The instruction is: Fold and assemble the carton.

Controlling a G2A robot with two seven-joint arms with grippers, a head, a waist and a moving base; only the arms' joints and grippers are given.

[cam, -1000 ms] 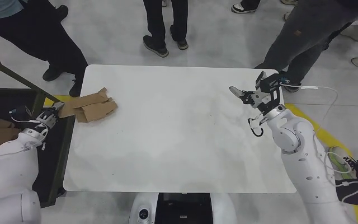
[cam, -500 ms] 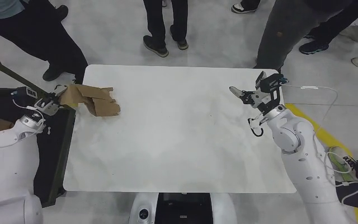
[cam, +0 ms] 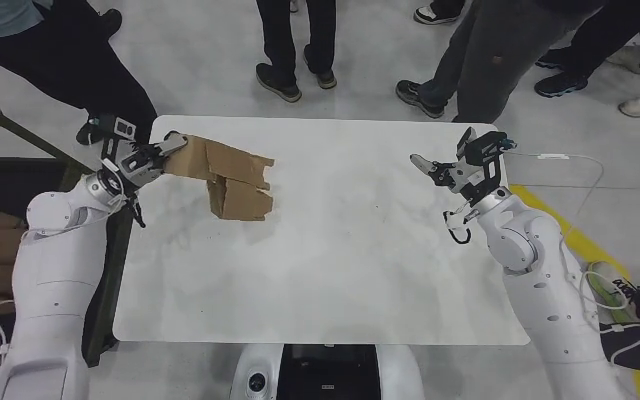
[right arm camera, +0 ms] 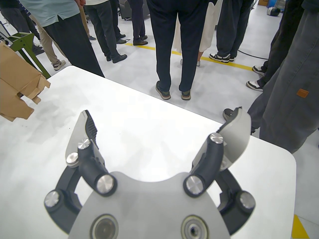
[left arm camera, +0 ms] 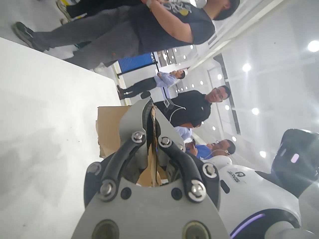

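Where the left hand (cam: 168,149) is clenched on 1 edge of the partly folded cardboard carton (cam: 235,175), the carton extends tilted over the far left corner of the white worktop (cam: 350,280). The right hand (cam: 440,158) is released, with its 2 fingers spread wide, above the worktop's far right corner, well apart from the carton.

Bright, even indoor lighting.
Glare from ceiling lamps (left arm camera: 313,46) at right of left wrist view; faint soft shadows on white table (cam: 350,270).
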